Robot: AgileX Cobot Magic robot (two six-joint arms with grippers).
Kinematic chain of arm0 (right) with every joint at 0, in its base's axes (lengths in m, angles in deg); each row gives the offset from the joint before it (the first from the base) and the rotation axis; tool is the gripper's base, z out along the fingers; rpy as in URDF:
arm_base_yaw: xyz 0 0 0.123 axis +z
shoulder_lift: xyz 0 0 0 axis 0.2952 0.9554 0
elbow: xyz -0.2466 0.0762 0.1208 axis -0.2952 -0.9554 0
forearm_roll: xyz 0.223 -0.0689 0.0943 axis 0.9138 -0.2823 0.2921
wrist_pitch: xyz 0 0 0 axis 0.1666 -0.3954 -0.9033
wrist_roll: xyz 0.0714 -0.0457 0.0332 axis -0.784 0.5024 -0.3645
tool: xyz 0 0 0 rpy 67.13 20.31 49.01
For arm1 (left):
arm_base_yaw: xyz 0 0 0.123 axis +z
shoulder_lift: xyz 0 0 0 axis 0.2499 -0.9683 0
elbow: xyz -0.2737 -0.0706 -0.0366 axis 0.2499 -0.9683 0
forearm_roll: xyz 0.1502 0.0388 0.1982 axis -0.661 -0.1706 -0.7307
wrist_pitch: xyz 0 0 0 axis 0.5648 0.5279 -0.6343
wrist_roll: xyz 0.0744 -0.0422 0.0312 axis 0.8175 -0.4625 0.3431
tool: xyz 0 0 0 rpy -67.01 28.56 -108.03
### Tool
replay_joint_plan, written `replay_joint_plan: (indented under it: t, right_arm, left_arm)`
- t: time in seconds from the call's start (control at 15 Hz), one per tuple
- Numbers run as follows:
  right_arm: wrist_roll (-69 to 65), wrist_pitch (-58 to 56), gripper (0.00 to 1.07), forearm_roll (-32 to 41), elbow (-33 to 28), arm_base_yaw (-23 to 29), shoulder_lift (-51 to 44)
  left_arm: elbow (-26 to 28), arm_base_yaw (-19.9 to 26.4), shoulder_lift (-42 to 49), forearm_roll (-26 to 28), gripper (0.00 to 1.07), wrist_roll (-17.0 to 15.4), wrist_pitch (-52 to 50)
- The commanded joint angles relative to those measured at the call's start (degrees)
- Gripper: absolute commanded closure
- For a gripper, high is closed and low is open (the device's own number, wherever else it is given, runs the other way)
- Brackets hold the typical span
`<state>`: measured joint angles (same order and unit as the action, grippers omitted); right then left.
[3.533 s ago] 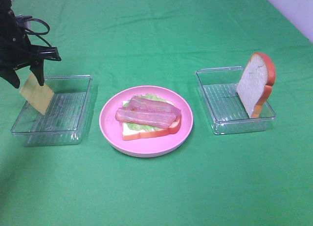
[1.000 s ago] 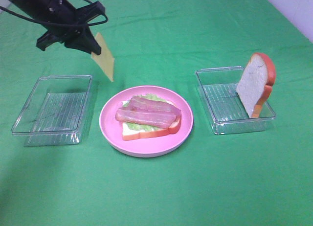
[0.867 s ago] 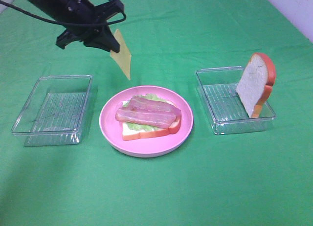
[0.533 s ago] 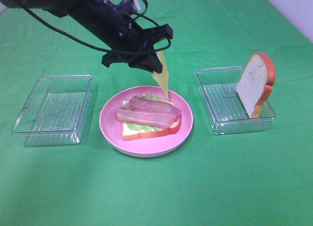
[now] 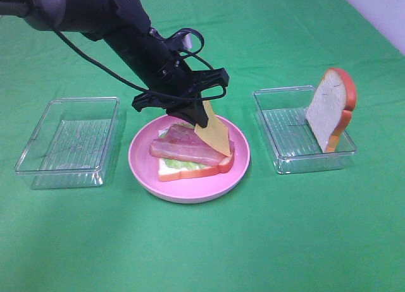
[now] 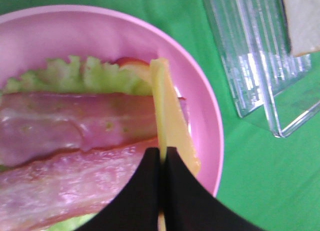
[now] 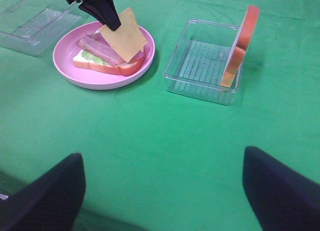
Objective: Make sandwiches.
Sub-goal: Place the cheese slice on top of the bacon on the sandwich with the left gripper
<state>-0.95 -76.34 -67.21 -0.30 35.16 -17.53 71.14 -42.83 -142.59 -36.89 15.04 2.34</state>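
The open sandwich (image 5: 180, 156) lies on the pink plate (image 5: 140, 169): a bread slice, lettuce (image 6: 75, 76) and bacon strips (image 6: 60, 136). My left gripper (image 5: 196, 119) is shut on the top edge of a yellow cheese square (image 5: 214, 136). The cheese hangs tilted, its lower edge resting on the right end of the bacon. In the left wrist view the pads (image 6: 150, 186) pinch the cheese (image 6: 167, 116) edge-on. The second bread slice (image 5: 329, 109) leans upright in the right clear tray (image 5: 285, 162). My right gripper (image 7: 161, 156) is open over the green cloth, well short of the plate.
An empty clear tray (image 5: 66, 143) sits left of the plate. Green cloth covers the whole table. The left arm and its cables stretch from the far left across to the plate. A white wall edge shows at the far right.
The left gripper carried the cheese from over the left tray rightward and down. The cheese now touches the bacon on the plate. The bread and trays have not moved.
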Motion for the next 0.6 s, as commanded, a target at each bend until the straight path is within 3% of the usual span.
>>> replay_joint_plan:
  t: [0.07, 0.2, 0.4, 0.53, 0.6]
  right_arm:
    - [0.5, 0.5, 0.29, 0.2, -0.1, -0.2, -1.1]
    - [0.5, 0.5, 0.29, 0.2, -0.1, -0.2, -1.1]
    - [0.5, 0.5, 0.29, 0.2, -0.1, -0.2, -1.1]
    - [0.5, 0.5, 0.29, 0.2, -0.1, -0.2, -1.1]
    - [0.5, 0.5, 0.29, 0.2, -0.1, -0.2, -1.1]
  left_arm:
    - [0.3, 0.0, 0.0, -6.2, 1.07, -5.9, 2.2]
    - [0.3, 0.0, 0.0, -10.1, 1.07, -8.0, 3.4]
    - [0.3, 0.0, -0.2, -10.7, 1.06, -8.7, 4.1]
    - [0.3, 0.0, -0.1, -10.0, 0.92, -8.7, 4.3]
    - [0.3, 0.0, 0.0, -9.9, 0.77, -8.6, 4.3]
